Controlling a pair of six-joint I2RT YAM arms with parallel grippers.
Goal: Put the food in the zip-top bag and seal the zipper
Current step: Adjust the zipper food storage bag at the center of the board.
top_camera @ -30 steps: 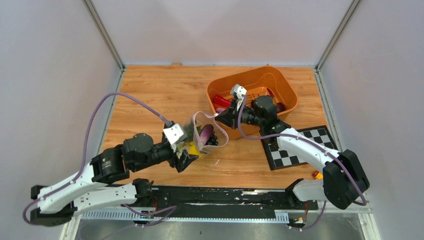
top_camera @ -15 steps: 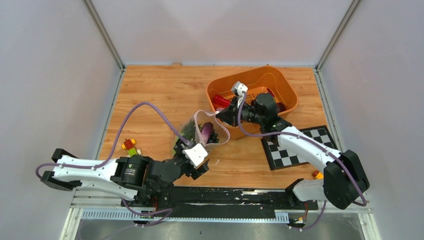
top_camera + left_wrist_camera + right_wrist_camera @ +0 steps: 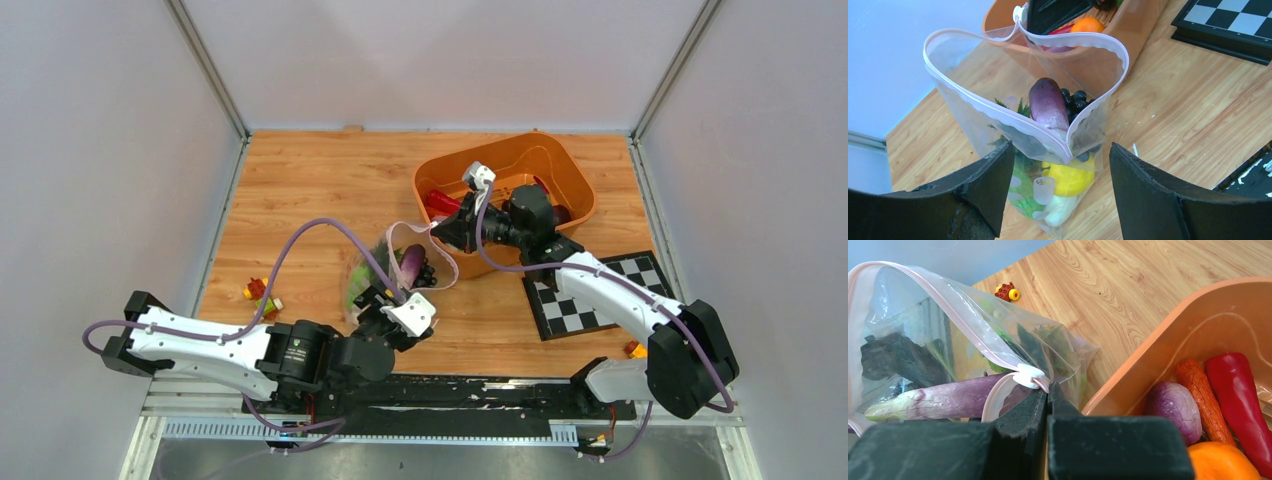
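Left arm: has turned its gripper at the bag's [image 3: 973,107] near end, and now reaches in low along the front edge of the table [image 3: 300,180].
Left gripper [image 3: 1060,170]: jaws apart, 1 on each side of the bag's near corner; no grip seen.
Right gripper [image 3: 1047,397]: stays clamped on the zipper's [image 3: 993,111] far end, by the white slider [image 3: 1029,374].
Bag: upright on the table, just beside the tub [image 3: 560,165], with its mouth gaping.
Food: eggplant [image 3: 1048,102], grapes [image 3: 1075,97], lemon [image 3: 1070,180] and greens are inside; more lies in the tub.
Blocks [image 3: 260,292]: now uncovered, left of the bag.
Meaning: the left gripper looks set to pinch the near zipper end, to steady the bag or to start sealing.
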